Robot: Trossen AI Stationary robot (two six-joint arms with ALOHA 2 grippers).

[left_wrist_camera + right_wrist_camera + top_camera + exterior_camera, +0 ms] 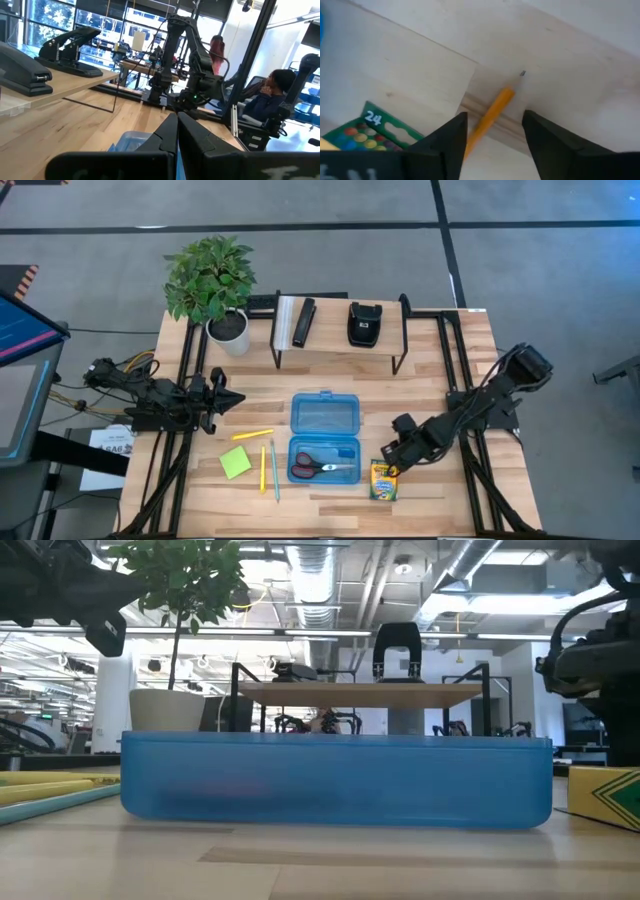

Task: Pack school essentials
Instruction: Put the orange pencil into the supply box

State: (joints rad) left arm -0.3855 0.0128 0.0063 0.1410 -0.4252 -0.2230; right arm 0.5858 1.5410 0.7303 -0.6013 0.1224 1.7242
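The translucent blue case [325,438] lies open mid-table, with the red-handled scissors [322,470] in its near half. To its left lie the lime sticky-note pad [236,462] and two yellow [252,435] pencils [263,468] and a green [275,472] one. The crayon box [383,480] lies right of the case. My right gripper [495,127] is open, low beside the crayon box [370,130]. Its fingers stand either side of an orange pencil [495,112] flat on the table. My left gripper [177,131] is shut, hovering left of the case [131,140].
A potted plant [212,285] stands at the far left corner. A raised shelf [340,340] along the far edge carries two black stapler-like objects [303,322] [362,323]. Bare wood lies between the shelf and the case. People sit in the room beyond the table.
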